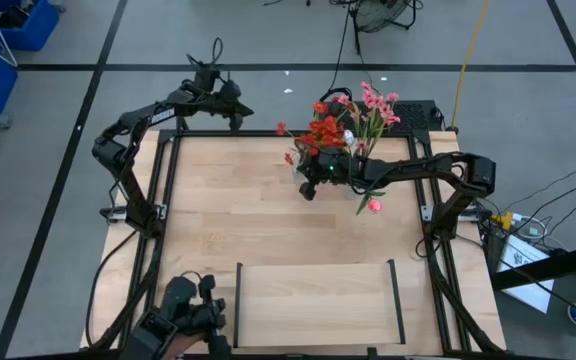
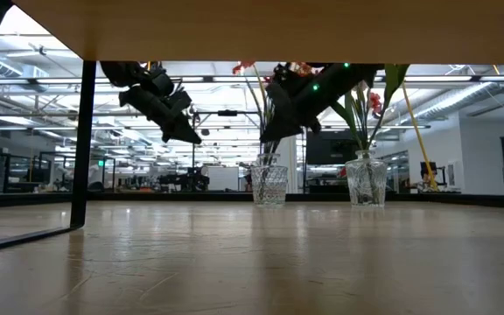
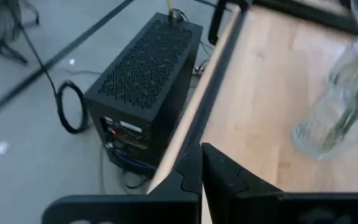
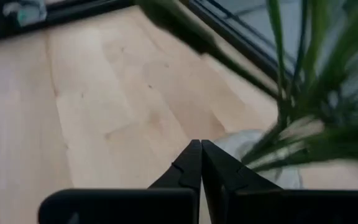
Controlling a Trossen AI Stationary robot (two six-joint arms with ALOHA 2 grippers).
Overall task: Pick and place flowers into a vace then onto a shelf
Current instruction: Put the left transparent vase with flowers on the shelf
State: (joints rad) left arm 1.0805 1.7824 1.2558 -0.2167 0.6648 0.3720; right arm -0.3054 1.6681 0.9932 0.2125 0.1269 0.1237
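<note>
A wide, bright hall with ceiling lights stretches behind the light-wood tabletop (image 1: 218,220), and a grey floor with dark lines surrounds it. I have two glass vases at the far edge: one vase (image 2: 269,185) under my right arm and a second vase (image 2: 366,179) further right. The flowers (image 1: 353,125), red sprays, pink sprays and green stalks, stand bunched there at the far right of the tabletop, already in glass as far as I can judge. One pink-red bud (image 1: 374,206) hangs lower, nearer the middle; I cannot tell which vase it belongs to.

My right jaws (image 4: 201,163) are pressed together and pinch nothing; they hover above the rim of a vase, with green stalks (image 4: 303,93) just beside them. My left jaws (image 3: 201,169) are also pressed together and empty, waiting over the far left edge, well to the left of a black box (image 3: 145,93) on the floor.

The shelf (image 1: 313,300) lies at the near edge, well apart from the vases. The step I judge to be in hand is taking a vase to it. To do that well, I should spread my right jaws first, come down low on the glass body rather than the stalks, close gently, lift straight and keep it upright, and steer clear of the shelf's black rails.
</note>
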